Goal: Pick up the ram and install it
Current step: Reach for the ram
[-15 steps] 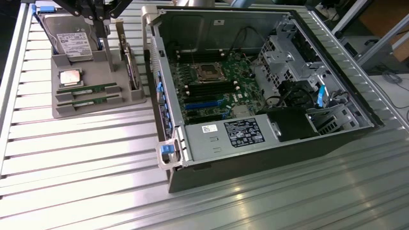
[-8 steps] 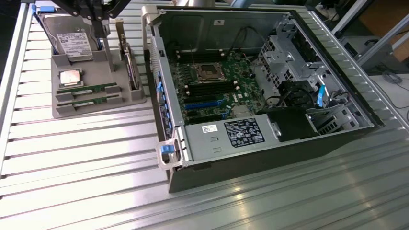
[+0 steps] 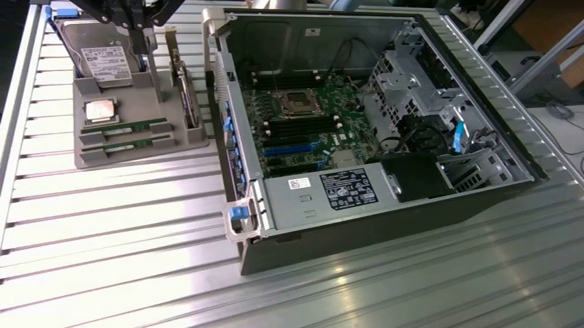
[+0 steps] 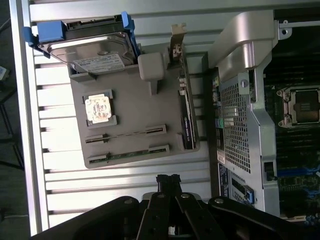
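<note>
Gripper (image 4: 169, 180) closed and empty, I hover it by the grey holder (image 3: 174, 147), where the ram (image 3: 125, 128) and its twin (image 3: 123, 145) stand edge-up in slots along the edge opposite the hard drive (image 3: 105, 55), likely for easy pinching.

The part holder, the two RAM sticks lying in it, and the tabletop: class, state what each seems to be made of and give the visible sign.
Part holder: matte grey plastic, probably moulded or printed; it looks dull and uniform, with no glare.
RAM sticks: green circuit board, likely fibreglass laminate, with darker parts on it.
Tabletop: ribbed metal, probably aluminium; silvery with bright reflections.
</note>
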Available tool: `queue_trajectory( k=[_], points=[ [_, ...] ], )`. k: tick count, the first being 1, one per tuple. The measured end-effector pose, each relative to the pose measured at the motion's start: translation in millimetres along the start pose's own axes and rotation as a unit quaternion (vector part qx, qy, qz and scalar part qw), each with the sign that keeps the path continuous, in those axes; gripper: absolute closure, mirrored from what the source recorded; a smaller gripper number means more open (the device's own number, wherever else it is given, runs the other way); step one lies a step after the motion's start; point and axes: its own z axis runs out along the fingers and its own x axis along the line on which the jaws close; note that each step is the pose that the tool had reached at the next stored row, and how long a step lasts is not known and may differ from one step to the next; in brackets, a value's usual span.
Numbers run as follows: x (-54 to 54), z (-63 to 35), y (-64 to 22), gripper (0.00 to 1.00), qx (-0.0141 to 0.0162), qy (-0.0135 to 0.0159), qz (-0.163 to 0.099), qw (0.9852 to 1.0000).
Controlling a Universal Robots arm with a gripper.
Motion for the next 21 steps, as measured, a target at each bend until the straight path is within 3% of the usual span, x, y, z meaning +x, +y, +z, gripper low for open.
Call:
queue_trajectory(
  k=[21],
  points=[
    [7.6,0.1,-0.6,0.89,0.0001,0.0001,0.000,1.0000]
  ],
)
